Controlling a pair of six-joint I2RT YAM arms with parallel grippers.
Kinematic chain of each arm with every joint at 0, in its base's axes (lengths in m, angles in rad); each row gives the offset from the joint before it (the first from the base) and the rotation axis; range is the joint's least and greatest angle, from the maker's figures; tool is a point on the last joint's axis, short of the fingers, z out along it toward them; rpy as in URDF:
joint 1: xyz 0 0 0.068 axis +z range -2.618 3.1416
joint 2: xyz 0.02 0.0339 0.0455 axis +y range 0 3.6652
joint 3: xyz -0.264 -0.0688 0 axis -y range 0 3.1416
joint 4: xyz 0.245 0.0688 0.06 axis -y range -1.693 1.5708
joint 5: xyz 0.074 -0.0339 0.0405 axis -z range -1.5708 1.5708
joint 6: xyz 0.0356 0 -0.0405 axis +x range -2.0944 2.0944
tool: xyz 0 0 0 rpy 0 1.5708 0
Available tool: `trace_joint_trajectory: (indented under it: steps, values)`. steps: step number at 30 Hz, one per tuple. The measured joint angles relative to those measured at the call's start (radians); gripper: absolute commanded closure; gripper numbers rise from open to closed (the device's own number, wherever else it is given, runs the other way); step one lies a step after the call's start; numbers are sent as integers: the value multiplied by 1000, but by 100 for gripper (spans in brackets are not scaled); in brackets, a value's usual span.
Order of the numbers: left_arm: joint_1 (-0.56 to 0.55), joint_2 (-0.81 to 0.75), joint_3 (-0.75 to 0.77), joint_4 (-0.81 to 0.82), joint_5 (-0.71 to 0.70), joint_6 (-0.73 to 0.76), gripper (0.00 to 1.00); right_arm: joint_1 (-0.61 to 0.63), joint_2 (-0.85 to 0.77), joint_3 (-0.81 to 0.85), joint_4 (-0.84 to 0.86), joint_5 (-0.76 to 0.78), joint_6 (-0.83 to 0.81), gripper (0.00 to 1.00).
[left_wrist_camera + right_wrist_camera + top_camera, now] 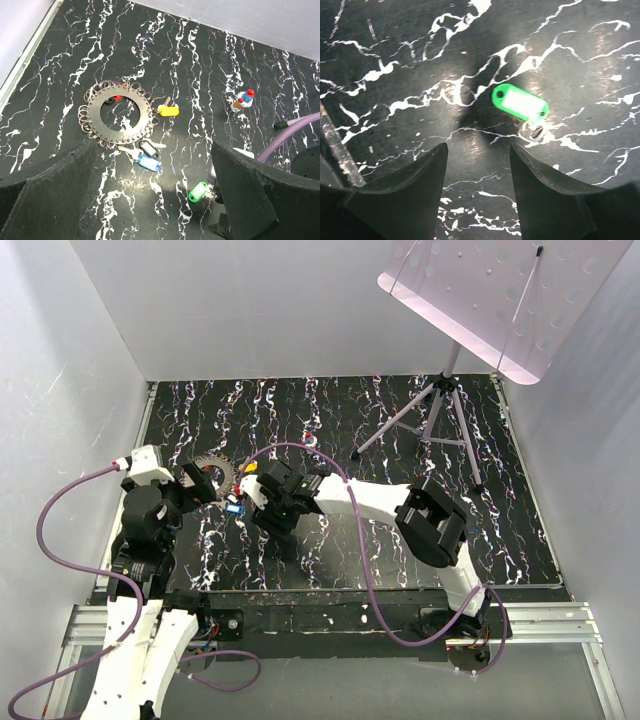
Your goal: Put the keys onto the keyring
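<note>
The keyring (91, 116), a flat grey toothed ring, lies on the black marbled table, and the top view shows it (210, 466) partly behind my left gripper (203, 486). Around it lie the keys: yellow (168, 110), blue (149, 163), a black-tagged one (149, 148) and a red one (117, 98) tucked at the ring's far rim. The green key (520, 103) lies apart, just beyond the tips of my right gripper (477, 146), which is open and holds nothing. My left gripper (155, 145) hovers open above the keyring's edge.
A small red-white-blue object (243, 99) stands further back on the table. A tripod stand (440, 410) with a pink perforated plate (490, 290) occupies the back right. A purple cable (295, 132) runs along the right arm. White walls enclose the table.
</note>
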Motion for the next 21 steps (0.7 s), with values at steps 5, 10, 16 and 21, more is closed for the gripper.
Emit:
trace_joint_trajectory:
  steps: [5,10,16,21]
  values:
    - [0,-11,0,7,-5,0,2,-22,27,27,-6,28,-3,44]
    - [0,-10,0,8,-5,0,2,-37,72,61,-14,52,-11,48]
    - [0,-10,0,8,-4,0,2,-40,93,75,-18,60,-24,52]
    - [0,-6,0,8,-3,0,2,-41,99,96,-21,63,-26,55]
